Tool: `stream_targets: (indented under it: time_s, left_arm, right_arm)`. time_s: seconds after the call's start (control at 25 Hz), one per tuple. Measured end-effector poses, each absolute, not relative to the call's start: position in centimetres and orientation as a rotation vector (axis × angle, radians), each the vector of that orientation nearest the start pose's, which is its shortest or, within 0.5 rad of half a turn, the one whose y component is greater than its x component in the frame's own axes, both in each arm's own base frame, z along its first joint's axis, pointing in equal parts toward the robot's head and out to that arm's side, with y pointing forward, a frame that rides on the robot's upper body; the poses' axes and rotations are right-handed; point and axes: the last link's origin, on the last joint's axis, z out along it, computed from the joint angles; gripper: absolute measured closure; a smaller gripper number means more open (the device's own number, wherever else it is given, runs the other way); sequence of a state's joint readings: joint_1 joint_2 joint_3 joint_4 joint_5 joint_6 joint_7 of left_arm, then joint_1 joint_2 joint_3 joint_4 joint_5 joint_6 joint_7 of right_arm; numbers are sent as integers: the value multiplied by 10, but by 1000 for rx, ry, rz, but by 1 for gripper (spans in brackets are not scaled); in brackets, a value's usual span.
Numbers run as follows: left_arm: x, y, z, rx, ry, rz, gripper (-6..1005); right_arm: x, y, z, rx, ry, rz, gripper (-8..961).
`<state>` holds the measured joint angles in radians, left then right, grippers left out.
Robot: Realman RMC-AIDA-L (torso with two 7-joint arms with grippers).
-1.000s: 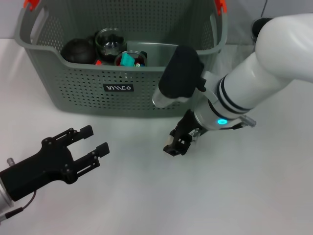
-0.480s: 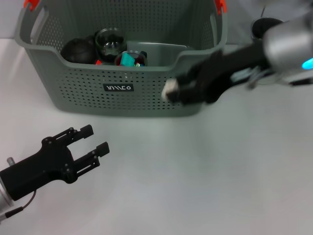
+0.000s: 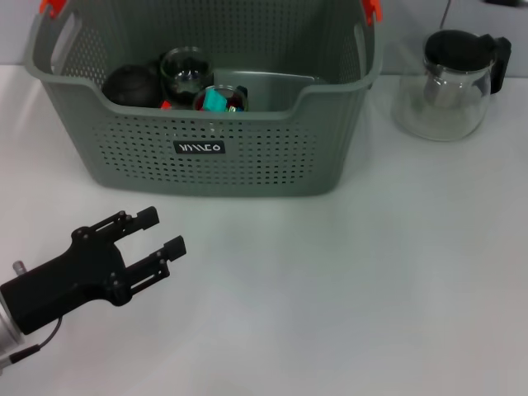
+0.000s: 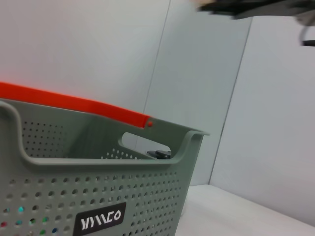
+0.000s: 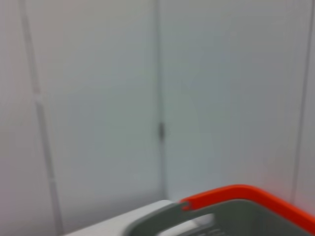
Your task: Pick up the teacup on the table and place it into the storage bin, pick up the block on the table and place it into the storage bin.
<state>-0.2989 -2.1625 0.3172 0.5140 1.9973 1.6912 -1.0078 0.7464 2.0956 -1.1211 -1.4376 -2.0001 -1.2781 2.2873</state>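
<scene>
The grey-green perforated storage bin [image 3: 247, 157] stands at the back of the table, and its wall and orange clip [image 4: 74, 104] show in the left wrist view. Inside it lie a clear glass teacup [image 3: 186, 70], a black round object [image 3: 132, 84] and a second glass cup holding a teal block [image 3: 216, 99]. My left gripper [image 3: 162, 231] hovers open and empty over the table, in front of the bin's left end. My right gripper is out of the head view. The right wrist view shows only a wall and the bin's orange-edged rim [image 5: 236, 194].
A glass jug with a black lid [image 3: 450, 82] stands to the right of the bin. White tabletop [image 3: 346, 280] spreads in front of the bin. A dark blurred shape [image 4: 246, 7] crosses the left wrist view; I cannot tell what it is.
The right arm has swung up and to the right from in front of the bin and left the head view, uncovering the jug. The left arm has barely moved.
</scene>
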Motion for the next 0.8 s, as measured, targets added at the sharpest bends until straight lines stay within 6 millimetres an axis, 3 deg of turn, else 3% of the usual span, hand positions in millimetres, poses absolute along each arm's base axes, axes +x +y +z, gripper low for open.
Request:
stream_targets:
  time_s: [0.2,0.36,0.64,0.8]
  left_arm:
    - [-319,240,-12,-2357,-658,-979,343]
    - [-319,239,-12,-2356,-662,-984,343]
    - [-319,238,-12,-2356,-661,-989,343]
    - [-318,238,-12,-2358,-657,-996,343]
  right_arm:
    - [17,452,5,-2567,454,439,495]
    - [10,478,-26,-2563,489,286,491]
    - [4,485,-44,-2546,416,150,483]
    - [3,482,-36,-2542,410,192,479]
